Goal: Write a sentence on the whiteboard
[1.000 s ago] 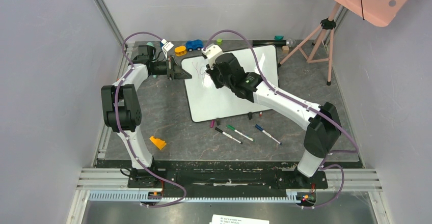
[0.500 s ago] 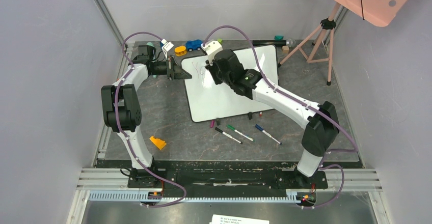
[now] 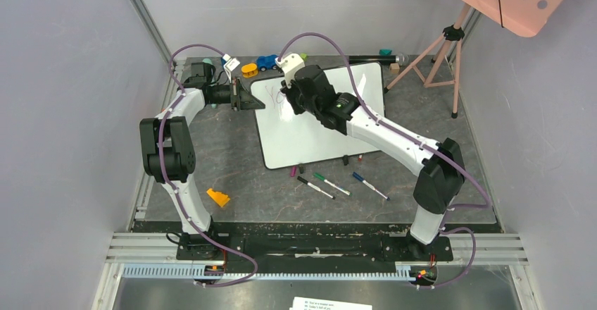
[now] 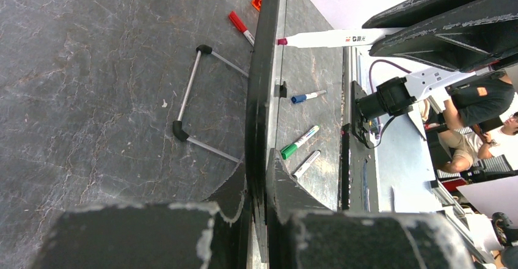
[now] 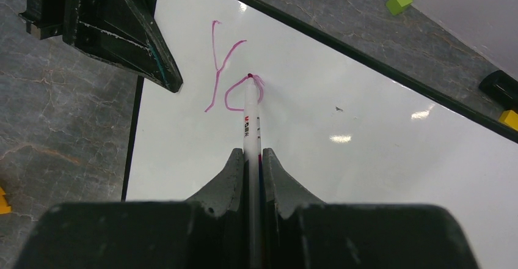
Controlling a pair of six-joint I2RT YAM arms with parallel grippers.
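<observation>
Right wrist: clenching marker [image 5: 250, 119] in right gripper [image 5: 250, 154], tracing "o" after "Y" of sentence [image 5: 221, 67], 10 o'clock on whiteboard [image 5: 366, 147]. Seemingly pinching whiteboard edge with left gripper [image 4: 257, 171]. Next: closing loop, shifting toward 3 o'clock.

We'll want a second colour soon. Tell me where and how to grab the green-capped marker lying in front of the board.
Grip the green-capped marker mid-barrel, coming straight down from above and closing across its length. It lies flat on the table, slanted, with gaps to the black marker and blue marker on either side.
</observation>
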